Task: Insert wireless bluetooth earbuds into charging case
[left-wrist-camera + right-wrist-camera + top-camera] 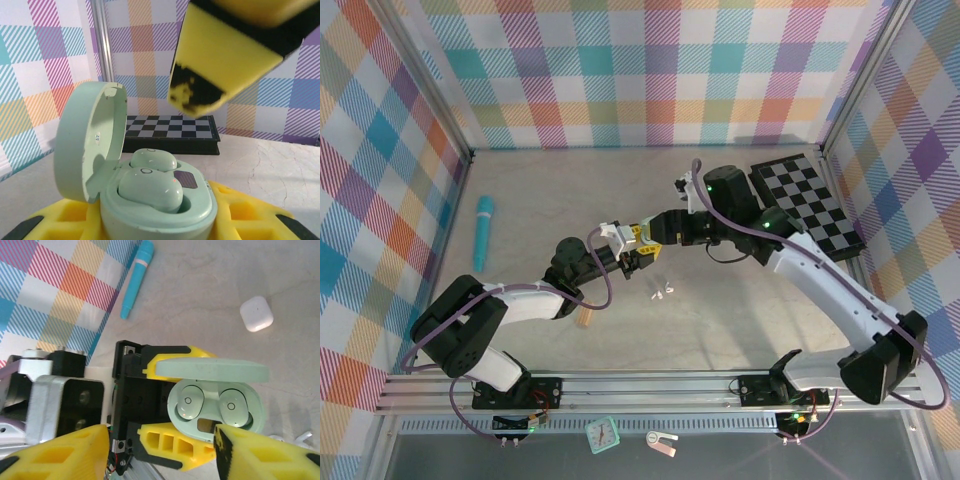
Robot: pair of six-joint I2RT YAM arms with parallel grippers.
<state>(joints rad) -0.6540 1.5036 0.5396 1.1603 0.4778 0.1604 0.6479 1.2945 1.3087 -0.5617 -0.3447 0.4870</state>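
Gripping mint case (161,212), left tool (207,407); lid print (97,135) illegible.

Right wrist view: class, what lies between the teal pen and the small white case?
Bare tabletop alone, between teal pen and white case, in the right wrist view.

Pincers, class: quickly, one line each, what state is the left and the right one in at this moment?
Left pincer: closed on the open mint charging case.
Right pincer: open, holding nothing.
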